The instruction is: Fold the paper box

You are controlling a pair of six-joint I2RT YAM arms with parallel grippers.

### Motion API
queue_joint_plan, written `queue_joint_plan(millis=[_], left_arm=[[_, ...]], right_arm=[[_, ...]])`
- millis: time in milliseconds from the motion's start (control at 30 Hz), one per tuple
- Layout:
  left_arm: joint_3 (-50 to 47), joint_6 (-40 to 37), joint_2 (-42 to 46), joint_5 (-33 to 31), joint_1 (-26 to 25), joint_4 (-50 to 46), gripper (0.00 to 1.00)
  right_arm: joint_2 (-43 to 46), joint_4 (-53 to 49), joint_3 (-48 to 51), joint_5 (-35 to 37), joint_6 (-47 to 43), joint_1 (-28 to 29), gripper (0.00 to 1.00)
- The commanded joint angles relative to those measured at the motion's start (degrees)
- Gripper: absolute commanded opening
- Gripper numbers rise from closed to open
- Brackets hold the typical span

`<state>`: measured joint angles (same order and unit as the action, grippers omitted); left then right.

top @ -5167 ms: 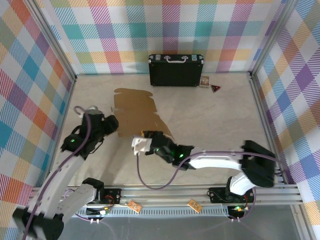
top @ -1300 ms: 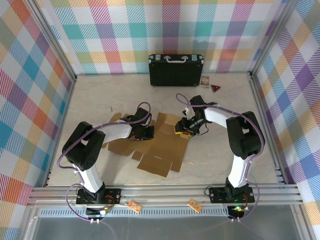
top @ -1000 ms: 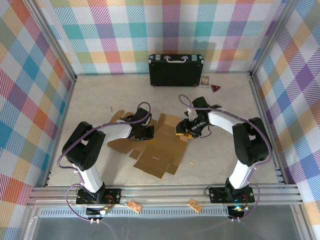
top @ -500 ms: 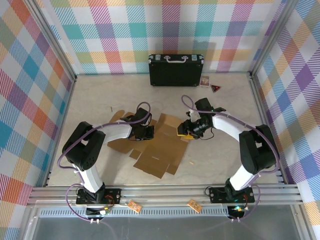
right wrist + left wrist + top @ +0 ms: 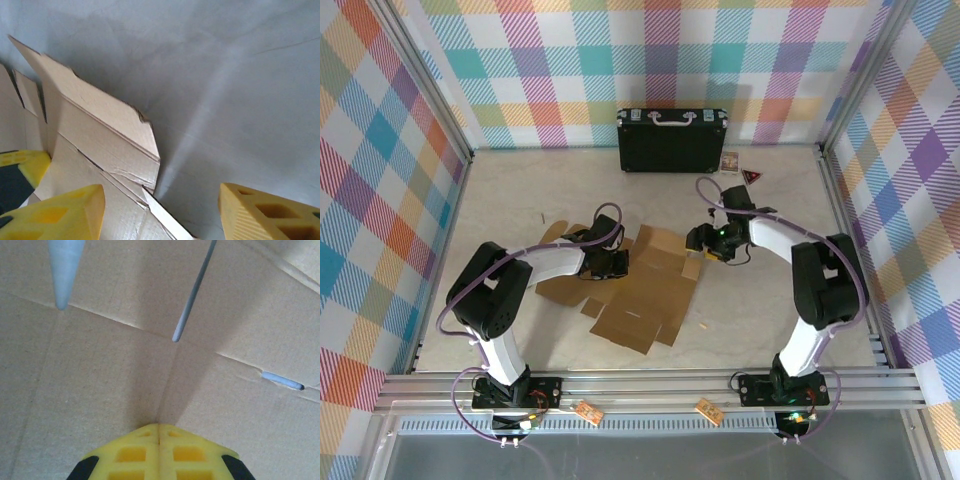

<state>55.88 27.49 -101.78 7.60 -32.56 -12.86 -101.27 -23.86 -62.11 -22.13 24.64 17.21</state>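
The paper box (image 5: 642, 290) lies as a flat brown die-cut sheet in the middle of the table. My left gripper (image 5: 612, 263) rests on its left half; in the left wrist view its yellow fingers (image 5: 140, 452) meet tip to tip, shut, pressed down on the creased cardboard (image 5: 100, 370). My right gripper (image 5: 704, 243) sits at the sheet's far right corner. In the right wrist view it (image 5: 160, 207) is open, its fingers (image 5: 67, 210) wide apart, with a side flap (image 5: 100, 125) standing partly up and a cardboard edge between the jaws, unclamped.
A black hard case (image 5: 672, 140) with a silver handle stands against the back wall. Beside it lie a small card (image 5: 728, 162) and a red triangle (image 5: 751, 177). Plaid walls and metal rails (image 5: 845, 210) enclose the table.
My right gripper has slid back and to the right along the sheet's right edge, and its jaws have opened wide. The left gripper has closed on the cardboard.
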Motion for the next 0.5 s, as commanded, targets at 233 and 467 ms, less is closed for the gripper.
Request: queue_joint_plan(millis=[233,467], left_arm=[[-1.8,1.3,-6.3,-6.0,0.3,-7.3,0.0],[-1.6,1.6,-6.8,-5.0,0.2,-7.2,0.0]], right_arm=[[6.5,1.2,2.9,-6.2,-5.3,8.4,0.55],[5.9,3.9,8.7,-8.7,-5.0,9.5,0.5]])
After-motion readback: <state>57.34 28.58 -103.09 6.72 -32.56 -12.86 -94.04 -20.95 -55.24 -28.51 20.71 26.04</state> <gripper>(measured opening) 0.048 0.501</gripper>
